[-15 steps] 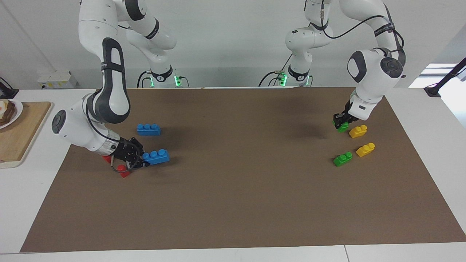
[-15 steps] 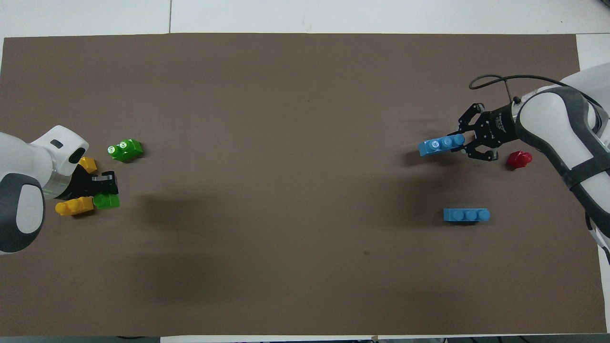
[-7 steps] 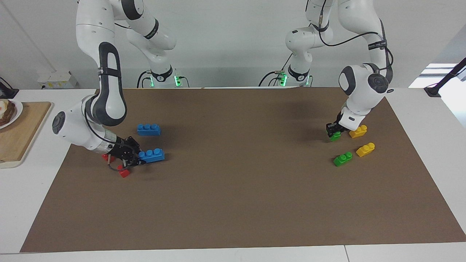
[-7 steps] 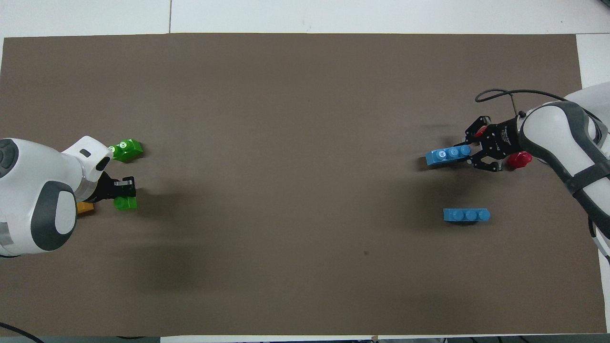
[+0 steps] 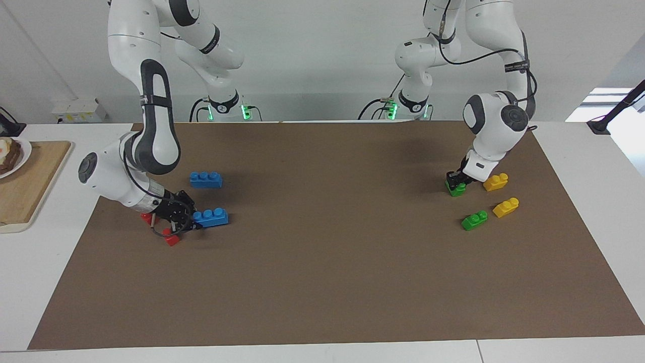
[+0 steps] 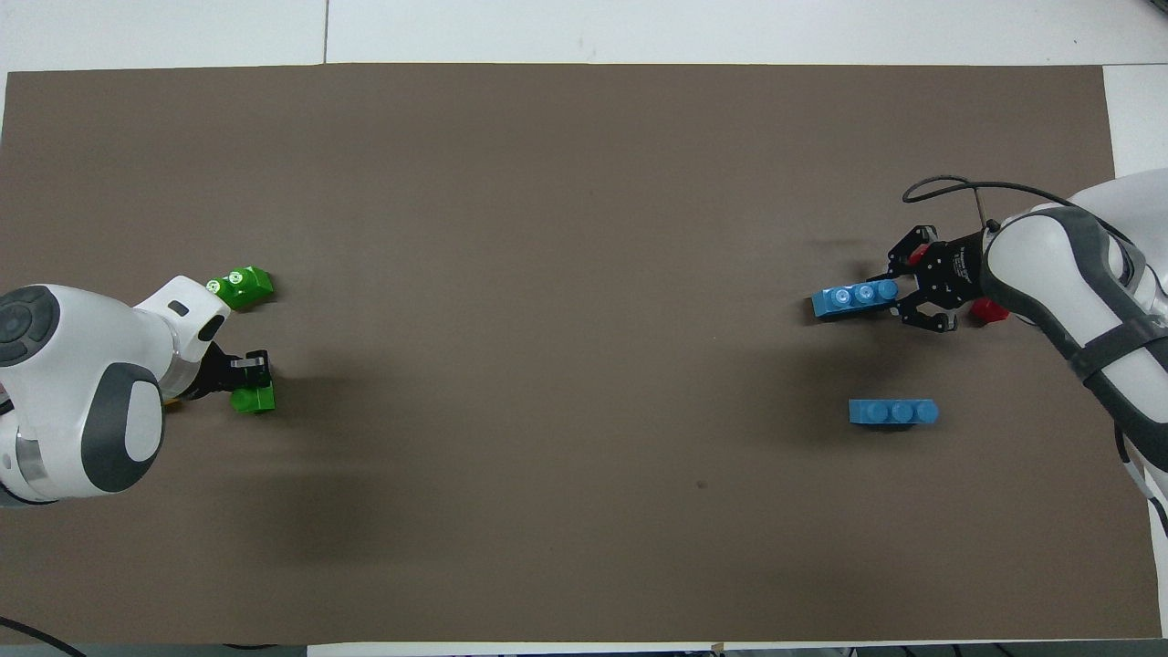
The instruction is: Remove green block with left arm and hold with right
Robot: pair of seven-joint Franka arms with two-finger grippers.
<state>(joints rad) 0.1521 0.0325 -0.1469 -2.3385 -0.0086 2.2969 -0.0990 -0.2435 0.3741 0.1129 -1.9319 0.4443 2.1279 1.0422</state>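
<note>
- Since a second ago, the green block [image 5: 457, 189] has been carried away from the yellow brick [image 5: 496, 182] it was beside, toward the middle of the brown mat [image 5: 332, 262], and is now set low at the mat surface.
- At the left gripper [image 5: 456, 182], the green block is seen directly under the fingertips, which are at its top; whether it is clamped or just released cannot be told, nor whether the jaws are together or slightly apart.
- In the overhead view, the same block [image 6: 255, 399] is seen at the tip of the left gripper [image 6: 246, 379].
- A second green brick [image 5: 474, 220] lies on the mat, farther from the robots, with another yellow brick [image 5: 506, 207] beside it.
- At the right arm's end, the right gripper [image 5: 194, 222] is held low over the mat, jaws clamped on one end of a blue three-stud brick [image 5: 211, 217].
- A second blue brick [image 5: 206, 179] lies nearer to the robots than the gripped one.
- Red pieces [image 5: 172, 239] are partly hidden under the right gripper.
- A wooden board [image 5: 25, 186] lies off the mat at the right arm's end.
</note>
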